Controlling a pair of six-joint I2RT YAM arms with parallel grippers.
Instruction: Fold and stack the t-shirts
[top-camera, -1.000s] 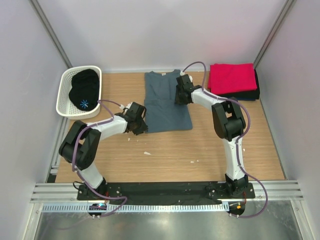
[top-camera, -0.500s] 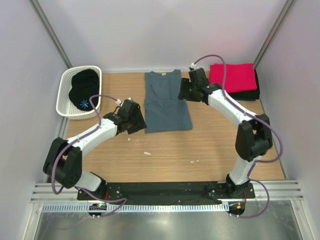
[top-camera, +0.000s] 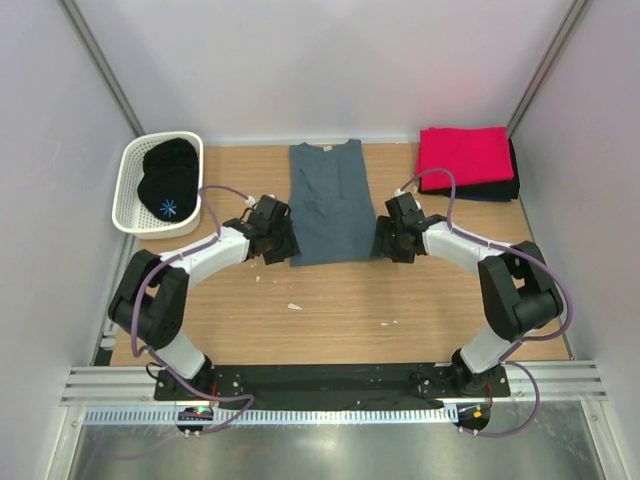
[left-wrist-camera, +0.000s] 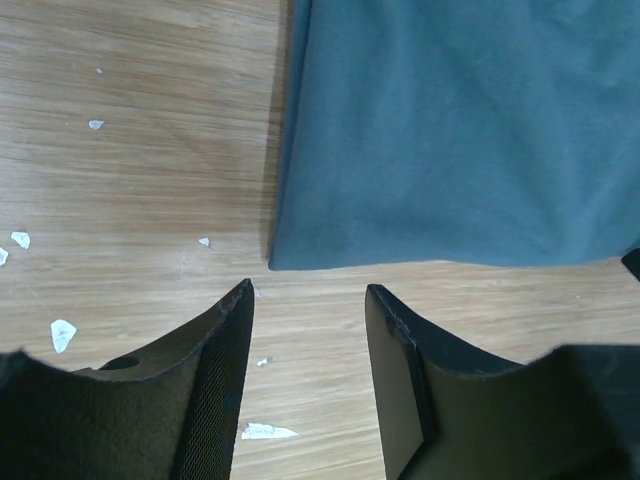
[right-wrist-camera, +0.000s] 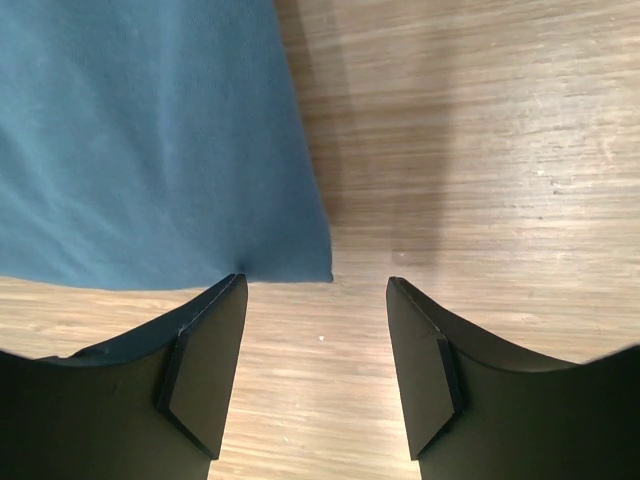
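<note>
At the far left corner of the wooden table (top-camera: 340, 310), a white perforated basket (top-camera: 124, 185) holds a crumpled black garment (top-camera: 165, 172) with a small blue star-like print. Whether that is one shirt or several cannot be told. Opposite, at the far right corner, a folded red t-shirt (top-camera: 463, 155) lies on a dark stack (top-camera: 503, 187) of which only the right and near edges show, so its count is hidden.

Between them, the slate blue-grey t-shirt (top-camera: 333, 205) lies flat as a long strip, neckline at the far end. The left gripper (left-wrist-camera: 308, 300) hangs with its jaws apart and nothing between them just short of the strip's near left corner. The right gripper (right-wrist-camera: 315, 290), likewise spread and bare, sits at the near right corner. Both wrist views cut off all but that near hem. White flecks (left-wrist-camera: 62, 333) dot the wood.
</note>
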